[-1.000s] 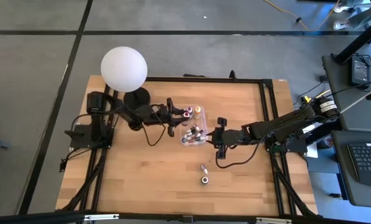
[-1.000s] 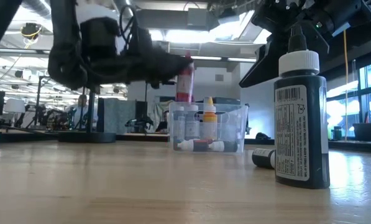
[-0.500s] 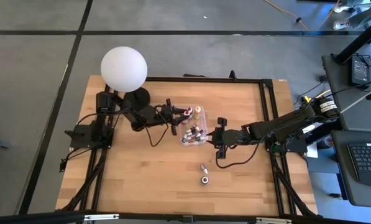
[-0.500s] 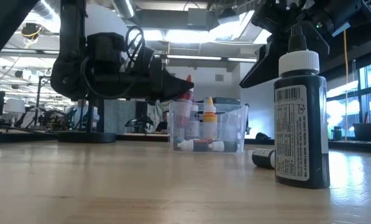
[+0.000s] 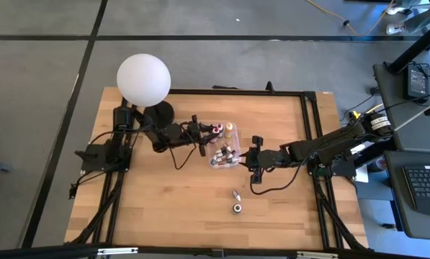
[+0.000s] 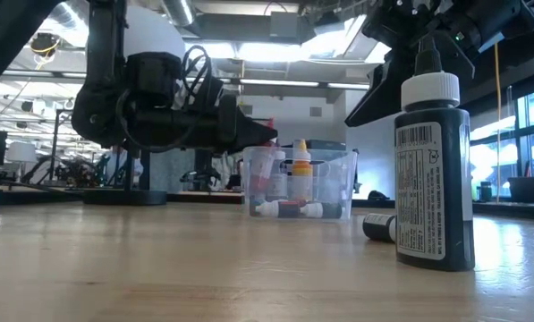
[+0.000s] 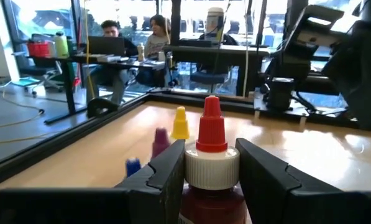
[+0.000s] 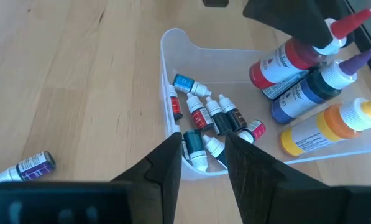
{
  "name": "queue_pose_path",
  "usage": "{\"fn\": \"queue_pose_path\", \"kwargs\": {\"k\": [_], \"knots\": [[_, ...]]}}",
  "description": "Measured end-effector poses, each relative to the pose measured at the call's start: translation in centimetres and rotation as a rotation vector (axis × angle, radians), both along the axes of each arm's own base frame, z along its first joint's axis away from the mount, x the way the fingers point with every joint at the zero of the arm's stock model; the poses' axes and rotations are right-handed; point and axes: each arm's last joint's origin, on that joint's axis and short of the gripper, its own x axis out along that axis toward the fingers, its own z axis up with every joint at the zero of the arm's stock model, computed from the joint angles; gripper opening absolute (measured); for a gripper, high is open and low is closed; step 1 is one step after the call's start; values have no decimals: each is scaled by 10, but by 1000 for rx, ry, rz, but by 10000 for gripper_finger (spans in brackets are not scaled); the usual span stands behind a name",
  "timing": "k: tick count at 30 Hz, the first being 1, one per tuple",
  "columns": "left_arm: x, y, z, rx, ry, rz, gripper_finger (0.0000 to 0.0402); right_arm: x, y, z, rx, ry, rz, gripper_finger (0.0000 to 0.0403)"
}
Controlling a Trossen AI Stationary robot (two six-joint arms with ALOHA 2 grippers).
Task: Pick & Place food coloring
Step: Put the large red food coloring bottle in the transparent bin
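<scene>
My left pincer [image 7: 211, 163] grasps the red bottle [image 7: 210, 180] by its cap, upright inside the clear box [image 8: 173, 56]. Just beyond stand purple and yellow bottles. My right pincer is empty.

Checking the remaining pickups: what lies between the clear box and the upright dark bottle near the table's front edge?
Between the clear box and the upright dark bottle, the high view shows one small bottle lying on its side; otherwise bare wood.

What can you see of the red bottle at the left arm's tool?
The red bottle is translucent plastic with dark red liquid, a printed label, a ribbed white collar and a red pointed tip. It stands upright inside the clear box, at one end of a row with purple-tipped and yellow-tipped bottles. The left tool brackets its white collar, fingers close on either side; actual contact can't be confirmed.
</scene>
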Motion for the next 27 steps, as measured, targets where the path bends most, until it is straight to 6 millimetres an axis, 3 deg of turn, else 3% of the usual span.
{"fn": "queue_pose_path", "kwargs": {"k": [27], "knots": [[0, 1, -9, -24, 98, 39, 136, 0, 0, 0, 1, 0, -1, 126]]}}
